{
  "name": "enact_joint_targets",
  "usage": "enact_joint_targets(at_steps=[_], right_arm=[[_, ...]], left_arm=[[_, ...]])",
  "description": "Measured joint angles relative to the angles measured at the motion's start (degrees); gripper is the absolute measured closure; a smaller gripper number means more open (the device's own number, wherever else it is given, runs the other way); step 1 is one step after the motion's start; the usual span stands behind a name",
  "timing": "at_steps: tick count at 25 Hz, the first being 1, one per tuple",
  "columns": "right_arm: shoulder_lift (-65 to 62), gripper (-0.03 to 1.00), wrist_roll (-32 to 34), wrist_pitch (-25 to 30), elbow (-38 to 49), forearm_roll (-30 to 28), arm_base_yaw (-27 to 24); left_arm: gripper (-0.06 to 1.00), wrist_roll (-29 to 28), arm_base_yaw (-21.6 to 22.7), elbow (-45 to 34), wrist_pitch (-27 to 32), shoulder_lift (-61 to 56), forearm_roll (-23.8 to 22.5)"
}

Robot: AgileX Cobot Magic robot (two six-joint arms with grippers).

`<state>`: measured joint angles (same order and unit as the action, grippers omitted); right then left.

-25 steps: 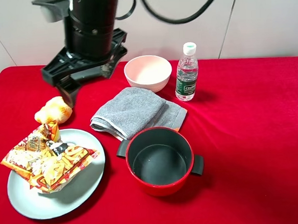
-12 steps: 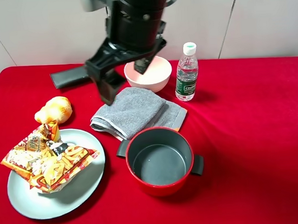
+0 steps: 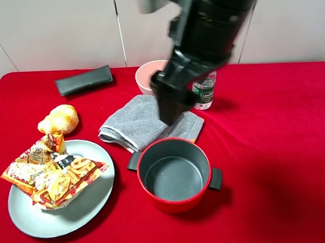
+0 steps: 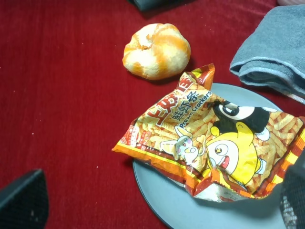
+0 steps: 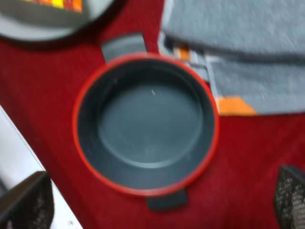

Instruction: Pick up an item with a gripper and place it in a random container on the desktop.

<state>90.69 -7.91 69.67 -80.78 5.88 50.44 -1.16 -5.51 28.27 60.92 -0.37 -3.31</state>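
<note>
The snack bag (image 3: 50, 177) lies on the big grey-blue plate (image 3: 85, 207), and one end sticks out over the plate's edge. The plate sits on the red table (image 3: 273, 148). An orange and white shell (image 3: 58, 119) rests just beside the plate. A grey towel (image 3: 143, 122) lies between a pink bowl (image 3: 148, 78) and a red pot (image 3: 175, 174). The right gripper (image 5: 162, 202) hangs above the pot with its fingers (image 5: 26, 200) wide apart, holding nothing. The left gripper (image 4: 157, 200) is also spread open short of the bag.
</note>
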Motion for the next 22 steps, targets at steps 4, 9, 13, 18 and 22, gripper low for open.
enact_joint_targets(at_steps=[4,9,13,18,22], right_arm=[[-5.68,0.27,0.00,0.00,5.59,-1.24,0.00],[-13.22,0.27,0.98,0.00,12.05,-3.63,0.00],[-19.23,0.27,2.64,0.05,16.77,-5.09,0.00],[-26.47,0.27,3.08,0.05,23.04,-5.22,0.00],[-33.36,0.27,3.08,0.05,28.49,-5.22,0.00]], left_arm=[[-0.01,0.00,0.00,0.00,0.00,0.00,0.00],[-0.01,0.00,0.00,0.00,0.00,0.00,0.00],[-0.01,0.05,0.00,0.00,0.00,0.00,0.00],[-0.01,0.05,0.00,0.00,0.00,0.00,0.00],[-0.01,0.05,0.00,0.00,0.00,0.00,0.00]])
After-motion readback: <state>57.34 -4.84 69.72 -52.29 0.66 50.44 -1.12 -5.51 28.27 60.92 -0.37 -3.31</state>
